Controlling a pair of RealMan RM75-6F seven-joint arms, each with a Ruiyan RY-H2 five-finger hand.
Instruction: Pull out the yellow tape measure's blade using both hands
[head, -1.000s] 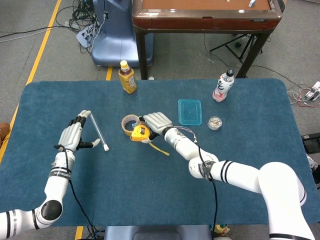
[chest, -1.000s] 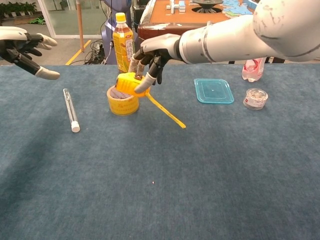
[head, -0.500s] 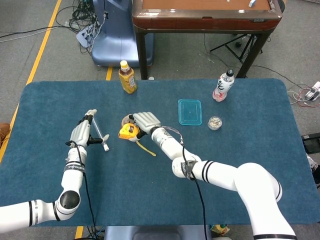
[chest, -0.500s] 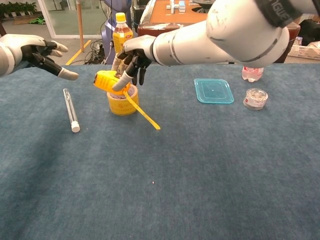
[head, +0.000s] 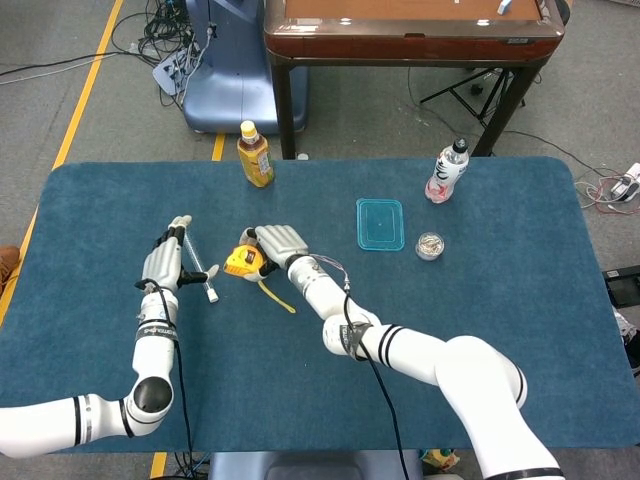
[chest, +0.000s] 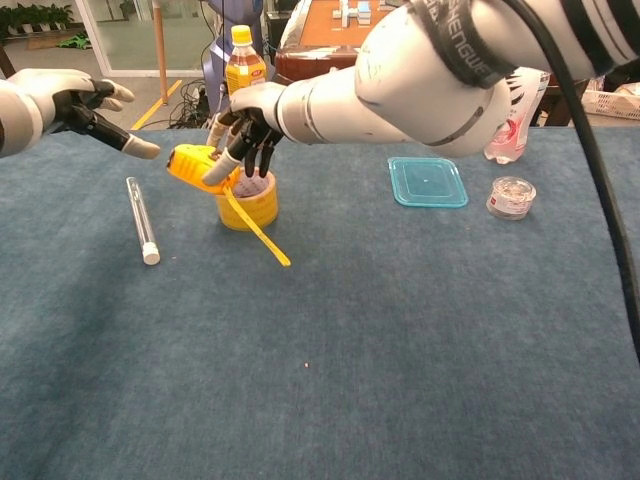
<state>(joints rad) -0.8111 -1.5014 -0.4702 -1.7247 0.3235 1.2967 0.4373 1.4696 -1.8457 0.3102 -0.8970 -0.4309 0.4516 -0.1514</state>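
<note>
So this looks like the hand-over part of the job. The right hand (chest: 243, 128) has the yellow tape measure (chest: 193, 164) gripped and lifted off the worktop (chest: 420, 330), left of centre in the chest view, right above the roll of packing tape (chest: 250, 203). A short length of blade (chest: 256, 228) already dangles down and to the right from the case.

The left hand (chest: 78, 105) sits at the upper left of that frame with its fingers spread and nothing in them — it's near the case but not touching it. The clear tube (chest: 141, 219) lies on the cloth just below it.

Next move, I'd guess: the left hand has to catch either the case or that loose blade end, and the blade tip hangs on the far side from it, so it's a bit of a reach.

Compared with a second ago, the tape measure has travelled left across the frame, away from the teal lid (chest: 427, 182), and the left hand has come in closer — the gap between the two hands is much smaller now.
</note>
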